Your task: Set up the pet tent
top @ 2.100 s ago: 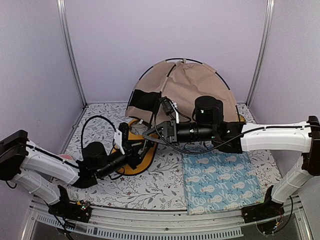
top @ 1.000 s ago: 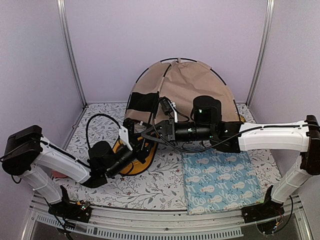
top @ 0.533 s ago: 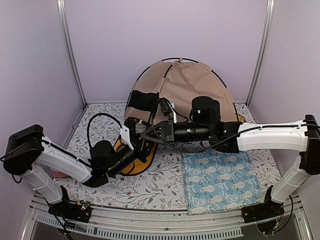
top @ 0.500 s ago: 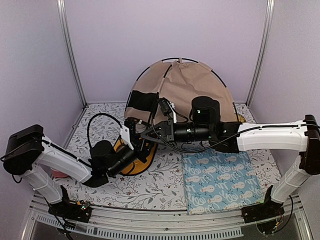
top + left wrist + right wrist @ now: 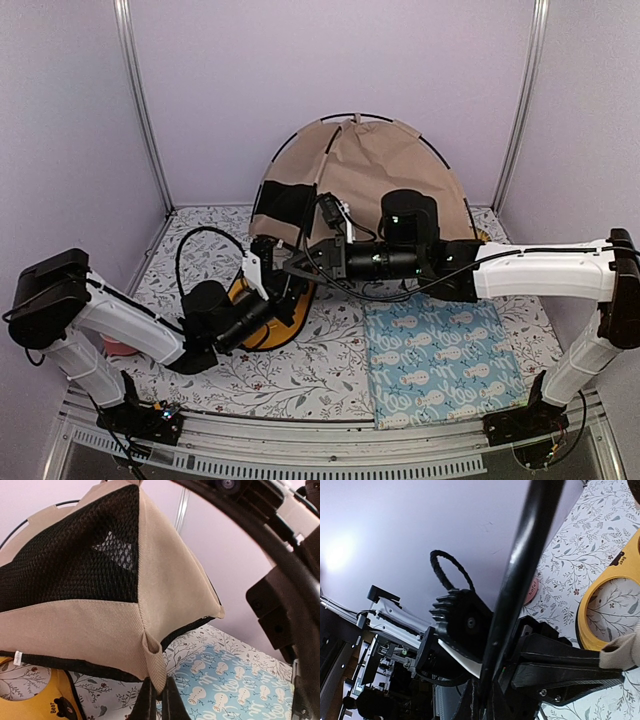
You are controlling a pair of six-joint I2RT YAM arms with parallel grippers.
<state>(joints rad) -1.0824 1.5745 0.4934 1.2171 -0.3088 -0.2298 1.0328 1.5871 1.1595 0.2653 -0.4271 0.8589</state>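
The beige pet tent [image 5: 385, 175] stands at the back of the table, with thin black poles arching over it and a black mesh panel [image 5: 285, 205] on its left side. In the left wrist view the tent [image 5: 90, 620] fills the upper left of the frame. My left gripper [image 5: 159, 692] is shut on a beige webbing loop [image 5: 156, 660] at the tent's lower corner. My right gripper [image 5: 485, 700] is shut on a black tent pole [image 5: 520, 575] that runs up across its view. Both grippers meet at the tent's left front corner [image 5: 290, 265].
A yellow oval bowl tray [image 5: 275, 315] lies under the left gripper. A light blue patterned mat [image 5: 445, 365] lies at the front right. A pink disc [image 5: 118, 348] sits by the left arm. Walls close in the back and sides.
The left arm has swung forward and right, bringing its gripper up to the tent's corner. The right gripper has shifted slightly left with the pole. The tent stands a little more upright.
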